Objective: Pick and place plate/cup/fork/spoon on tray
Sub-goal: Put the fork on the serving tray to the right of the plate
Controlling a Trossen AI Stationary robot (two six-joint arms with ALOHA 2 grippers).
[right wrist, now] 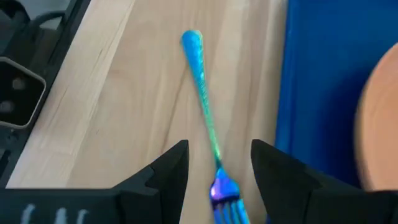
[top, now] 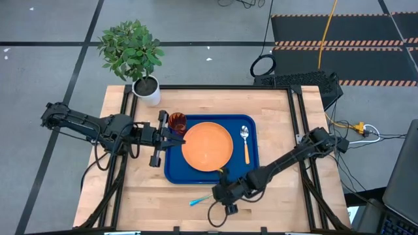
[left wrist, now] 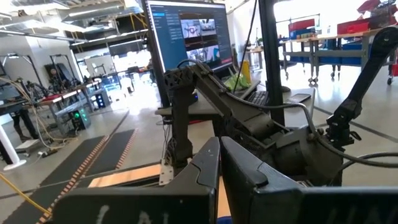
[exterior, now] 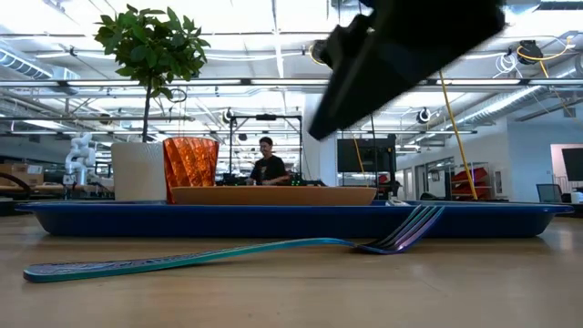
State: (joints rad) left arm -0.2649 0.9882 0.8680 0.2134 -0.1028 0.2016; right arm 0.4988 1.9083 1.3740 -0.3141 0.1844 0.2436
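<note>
Wooden table [top: 144, 189], unlabelled fork [right wrist: 205, 118] between open right hand [right wrist: 214, 165] fingers

The fork [right wrist: 203, 99] is seen lying flat on the wooden worktop [right wrist: 124, 93], beside the blue tray [right wrist: 317, 81]. The right claw [right wrist: 217, 163] is held spread above it, the tines framed between its fingers.

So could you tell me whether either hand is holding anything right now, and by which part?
Nothing is held. The right hand is open above the fork near its tines; the left hand is shut and empty.
</note>
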